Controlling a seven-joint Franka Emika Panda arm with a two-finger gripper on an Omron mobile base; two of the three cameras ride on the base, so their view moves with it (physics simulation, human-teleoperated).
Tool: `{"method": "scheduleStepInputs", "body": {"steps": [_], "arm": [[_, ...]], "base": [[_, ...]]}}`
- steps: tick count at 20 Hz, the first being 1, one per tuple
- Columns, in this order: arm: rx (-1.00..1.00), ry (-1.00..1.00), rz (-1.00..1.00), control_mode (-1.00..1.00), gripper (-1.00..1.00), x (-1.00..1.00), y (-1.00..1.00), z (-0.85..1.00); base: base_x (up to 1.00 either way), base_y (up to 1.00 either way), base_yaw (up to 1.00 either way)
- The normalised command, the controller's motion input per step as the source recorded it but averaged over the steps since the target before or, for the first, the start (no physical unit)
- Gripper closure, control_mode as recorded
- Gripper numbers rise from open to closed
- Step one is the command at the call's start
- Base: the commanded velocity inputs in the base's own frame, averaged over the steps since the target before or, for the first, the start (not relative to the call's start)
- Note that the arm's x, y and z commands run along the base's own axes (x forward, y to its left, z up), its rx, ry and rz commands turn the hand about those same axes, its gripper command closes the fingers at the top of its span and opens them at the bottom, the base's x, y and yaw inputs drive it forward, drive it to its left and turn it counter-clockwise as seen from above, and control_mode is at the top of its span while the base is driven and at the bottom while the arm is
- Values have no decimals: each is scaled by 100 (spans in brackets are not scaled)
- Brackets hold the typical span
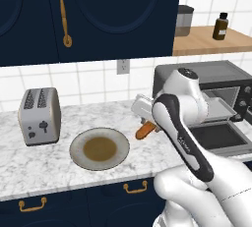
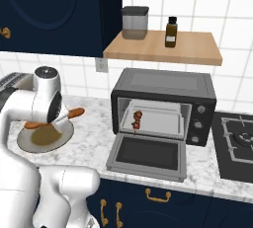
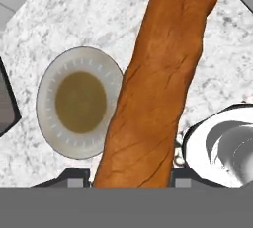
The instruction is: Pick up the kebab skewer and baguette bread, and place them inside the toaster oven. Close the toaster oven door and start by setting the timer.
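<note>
Glossy white rounded arm [image 1: 197, 137] segments with dark grey joint bands and caps.

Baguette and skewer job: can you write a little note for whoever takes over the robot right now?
Pincer: shut on the baguette bread, held above the counter beside the plate.
Kebab skewer: already inside the toaster oven, on its tray.
Toaster oven door: folded down open.
Done: skewer placed, baguette picked up.
Left: put the baguette in the oven, close the door, set the timer with the knobs on the right.
</note>
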Motion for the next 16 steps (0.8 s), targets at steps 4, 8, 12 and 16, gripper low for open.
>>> {"method": "scheduleStepInputs", "body": {"steps": [4, 8, 12, 16], "arm": [[13, -1, -18, -100, 100, -68, -92, 55], [5, -5, -18, -100, 100, -40, -100, 52], [0, -18, -16, -100, 100, -19, -99, 48], [1, -1, -12, -100, 100, 12, -100, 31]], "base": [[0, 0, 0], [0, 0, 0], [0, 0, 0], [0, 0, 0]]}}
